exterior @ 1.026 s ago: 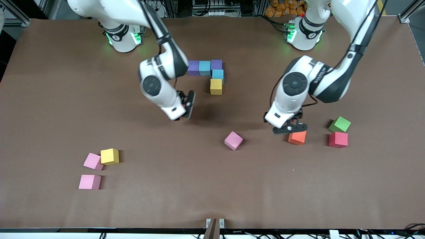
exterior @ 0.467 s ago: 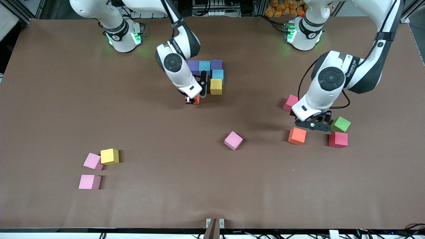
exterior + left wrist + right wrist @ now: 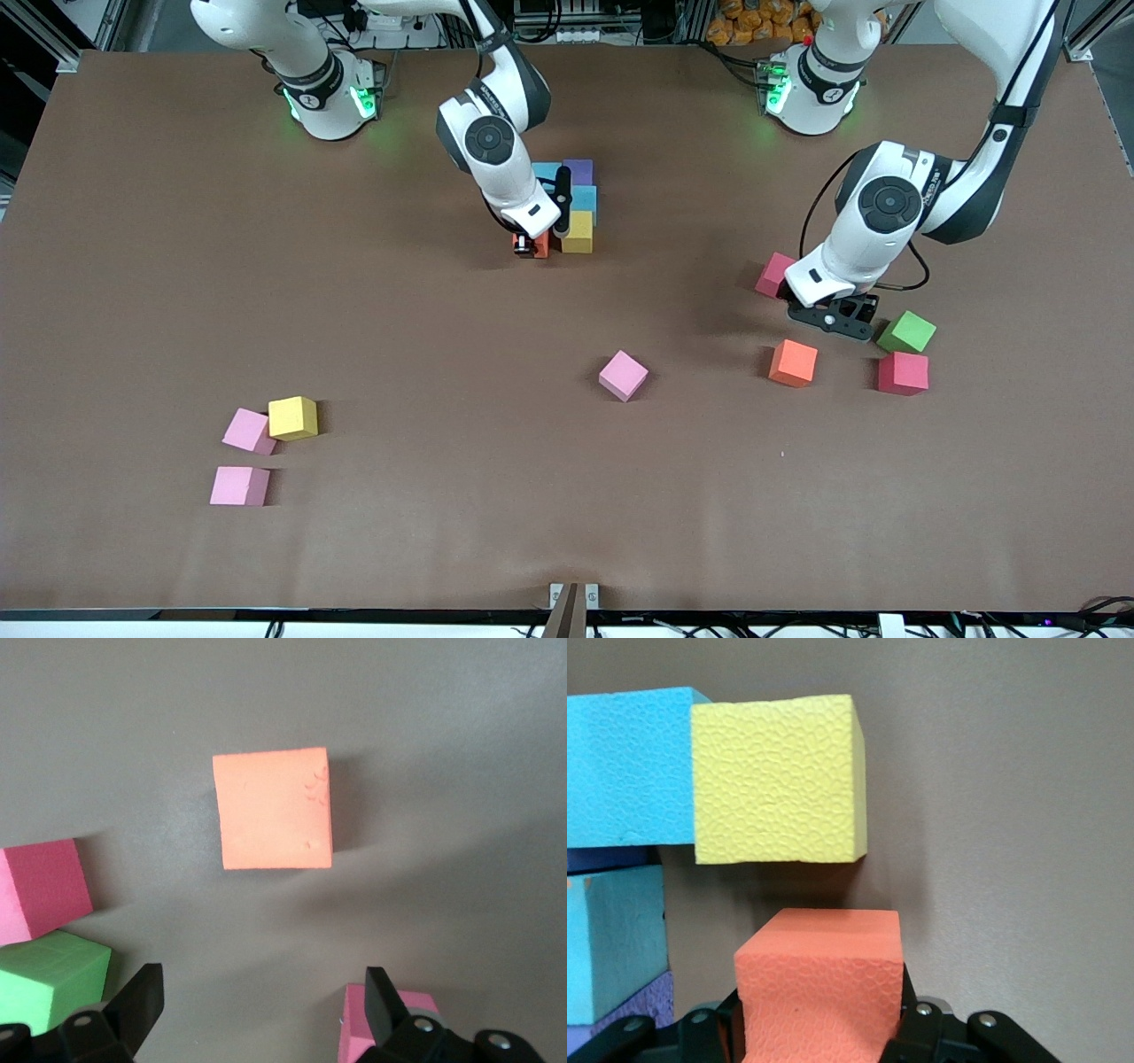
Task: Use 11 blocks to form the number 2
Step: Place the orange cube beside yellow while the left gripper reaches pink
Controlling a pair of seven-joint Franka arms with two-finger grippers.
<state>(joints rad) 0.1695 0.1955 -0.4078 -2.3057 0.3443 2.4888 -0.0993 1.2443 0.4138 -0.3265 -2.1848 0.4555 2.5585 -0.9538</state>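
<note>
The started number 2 is a hook of touching blocks: purple, cyan (image 3: 547,170), purple (image 3: 578,169), cyan (image 3: 583,198), yellow (image 3: 577,232). My right gripper (image 3: 534,245) is shut on an orange block (image 3: 539,247) (image 3: 819,983), low beside the yellow block (image 3: 778,780) with a small gap between them. My left gripper (image 3: 833,317) (image 3: 261,988) hangs open and holds nothing, over bare table between a rose-red block (image 3: 773,273) and a second orange block (image 3: 793,362) (image 3: 273,808).
A green cube (image 3: 906,331) and a deep red cube (image 3: 903,372) lie close to the left gripper. A pink block (image 3: 623,375) sits mid-table. A yellow block (image 3: 292,417) and two pink blocks (image 3: 248,431) (image 3: 239,486) lie toward the right arm's end, near the front camera.
The right gripper has carried its orange block across to the yellow block. The left gripper has drifted off the loose orange block, toward the green cube and the bases.
</note>
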